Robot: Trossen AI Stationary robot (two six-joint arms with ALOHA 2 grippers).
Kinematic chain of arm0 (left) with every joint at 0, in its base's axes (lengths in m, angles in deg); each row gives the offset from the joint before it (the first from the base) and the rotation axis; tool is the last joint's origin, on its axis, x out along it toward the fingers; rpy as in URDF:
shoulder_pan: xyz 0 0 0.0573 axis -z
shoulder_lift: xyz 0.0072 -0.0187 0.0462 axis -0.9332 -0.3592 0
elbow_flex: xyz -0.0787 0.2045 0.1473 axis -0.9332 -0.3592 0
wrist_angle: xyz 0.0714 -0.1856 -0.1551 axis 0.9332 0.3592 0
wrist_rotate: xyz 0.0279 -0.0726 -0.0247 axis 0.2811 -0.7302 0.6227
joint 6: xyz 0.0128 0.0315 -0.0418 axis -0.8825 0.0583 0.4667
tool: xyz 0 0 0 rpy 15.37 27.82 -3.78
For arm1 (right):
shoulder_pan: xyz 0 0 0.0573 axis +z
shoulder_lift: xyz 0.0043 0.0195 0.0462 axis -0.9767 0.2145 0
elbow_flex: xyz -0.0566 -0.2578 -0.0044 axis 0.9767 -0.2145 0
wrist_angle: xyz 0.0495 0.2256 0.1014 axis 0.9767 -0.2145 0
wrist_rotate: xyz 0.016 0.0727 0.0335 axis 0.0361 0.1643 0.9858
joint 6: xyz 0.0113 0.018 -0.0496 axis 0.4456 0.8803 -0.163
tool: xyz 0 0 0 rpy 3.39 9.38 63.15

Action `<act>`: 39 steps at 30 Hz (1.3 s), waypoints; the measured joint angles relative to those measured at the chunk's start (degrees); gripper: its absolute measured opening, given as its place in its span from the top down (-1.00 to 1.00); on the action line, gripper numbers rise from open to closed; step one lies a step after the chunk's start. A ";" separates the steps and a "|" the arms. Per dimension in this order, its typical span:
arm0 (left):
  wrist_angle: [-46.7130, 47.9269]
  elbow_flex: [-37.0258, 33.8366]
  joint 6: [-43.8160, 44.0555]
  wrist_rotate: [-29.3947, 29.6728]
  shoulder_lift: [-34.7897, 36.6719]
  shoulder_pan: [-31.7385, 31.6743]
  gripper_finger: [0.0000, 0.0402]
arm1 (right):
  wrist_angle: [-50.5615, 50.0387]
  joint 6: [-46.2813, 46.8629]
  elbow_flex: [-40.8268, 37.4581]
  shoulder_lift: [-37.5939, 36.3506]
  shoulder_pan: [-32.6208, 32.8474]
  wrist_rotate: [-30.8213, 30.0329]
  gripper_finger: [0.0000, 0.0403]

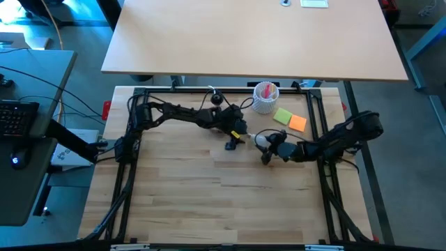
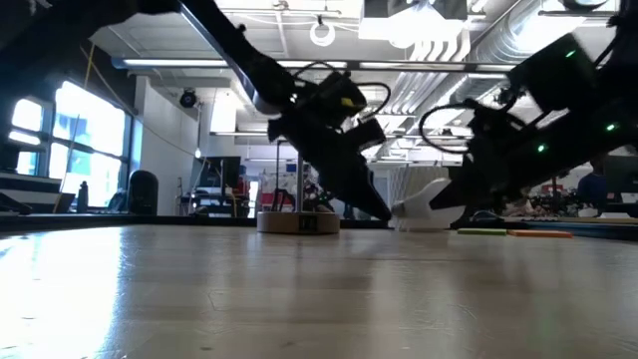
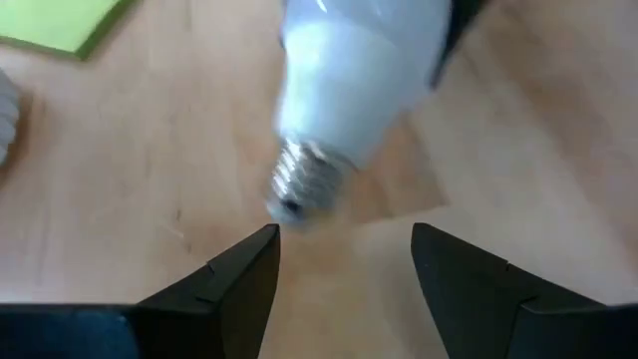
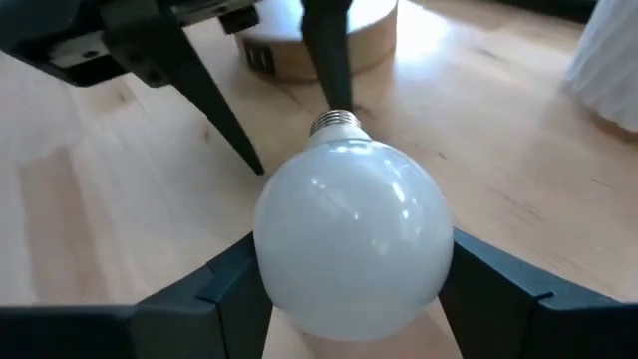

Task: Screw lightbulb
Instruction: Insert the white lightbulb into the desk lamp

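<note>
The lightbulb (image 4: 349,239), a white globe with a silvery screw base (image 4: 337,122), lies between my two grippers near the table's middle (image 1: 260,139). My right gripper (image 4: 349,274) is shut on its globe. My left gripper (image 3: 344,239) stands open just off the base, its fingertips (image 4: 254,165) on either side of the base's line. I cannot tell whether one of them touches the base. In the low view the bulb (image 2: 427,201) tilts, base end low. To its left stands the round wooden stand (image 2: 299,221). My right gripper pinches the globe at its widest part (image 4: 274,274) between its two fingers (image 4: 224,289), one on each side. The fingers come from the table's right side, slanting a little downward. The bulb's base points away from them toward my left gripper. Whether the base end rests on the table I cannot tell.
A white cup with pink contents (image 1: 265,96) stands at the far edge. A green sticky note (image 1: 283,115) and an orange one (image 1: 297,123) lie beside it. The wooden stand (image 4: 329,45) is just beyond the bulb's base. The near half of the table is bare wood.
</note>
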 joint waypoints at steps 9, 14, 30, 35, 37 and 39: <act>-6.97 -16.60 6.48 7.35 13.07 9.45 -0.12 | -11.86 5.56 3.84 -10.32 14.86 -16.68 -0.15; -21.92 -32.29 11.35 24.85 22.31 17.35 -0.12 | -31.14 5.75 15.89 -11.75 18.53 -19.39 -0.15; -69.83 -59.55 16.79 23.68 33.57 -3.71 -0.12 | -53.72 -3.14 43.24 -2.51 19.60 -21.52 -0.15; -65.04 -52.43 17.83 16.25 30.27 -10.82 -0.12 | -55.43 -3.90 44.14 -1.94 17.69 -21.56 -0.15; -61.50 -50.13 18.01 15.94 29.08 -12.36 -0.12 | -55.72 -2.92 44.18 -1.83 16.90 -20.99 -0.15; -61.12 -48.52 17.32 14.13 28.17 -13.03 -0.12 | -56.65 -2.15 44.11 -1.74 16.52 -20.46 -0.15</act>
